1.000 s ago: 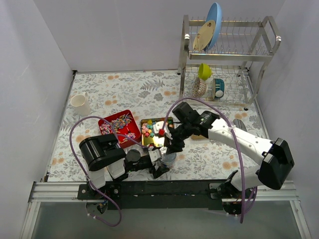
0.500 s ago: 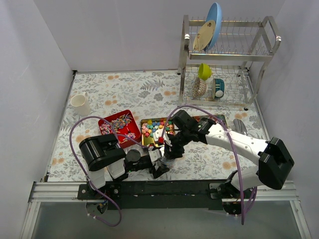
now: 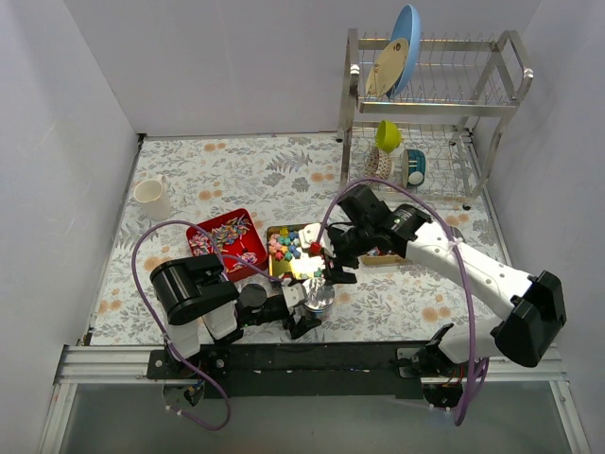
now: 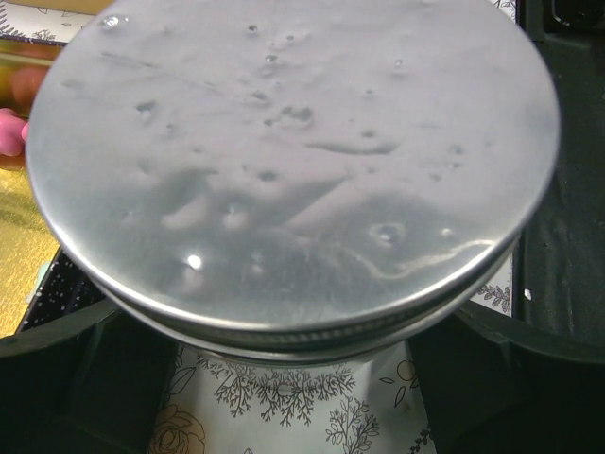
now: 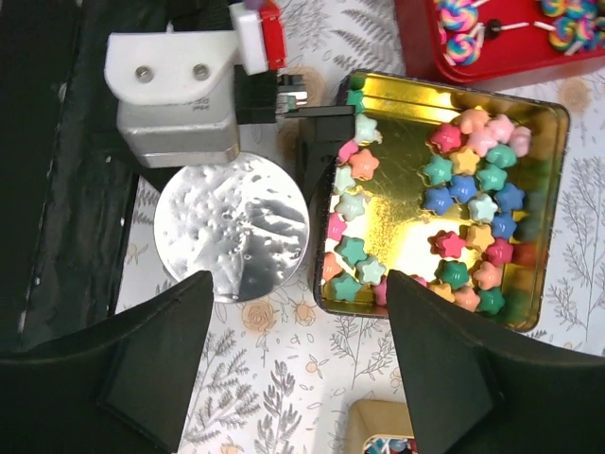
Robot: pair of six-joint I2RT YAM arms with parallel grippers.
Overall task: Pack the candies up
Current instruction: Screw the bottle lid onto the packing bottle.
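Nearest the arms, the left gripper (image 3: 310, 307) has its jaws spread wide around a clear jar with a dimpled silver metal lid (image 4: 293, 151). They look pressed against its sides, so I judge the jar grasped.

Just beyond, the right gripper (image 5: 301, 284) hangs with its jaws released and nothing between them, above the spot where the jar stands beside a rectangular gold tin (image 5: 402, 132) on the flowered surface (image 3: 236, 180).

In that tin lie the candies (image 5: 463, 184), small star-shaped sweets in pink, teal, blue and orange. They crowd the jar side and the far end, with bare gold floor between. Left of it, a red tin (image 5: 421, 47) holds swirl lollipops (image 5: 454, 24) on sticks.

The stars look light, hard and slick, apt to skid or scatter. A lone one beside bare floor, pinched across its points, seems the safest hold.

The lid hides what the jar contains, its wall barely shows, and the left jaws' contact sits under the rim. A printed box (image 5: 378, 437) is cut off at the right wrist view's lower edge.
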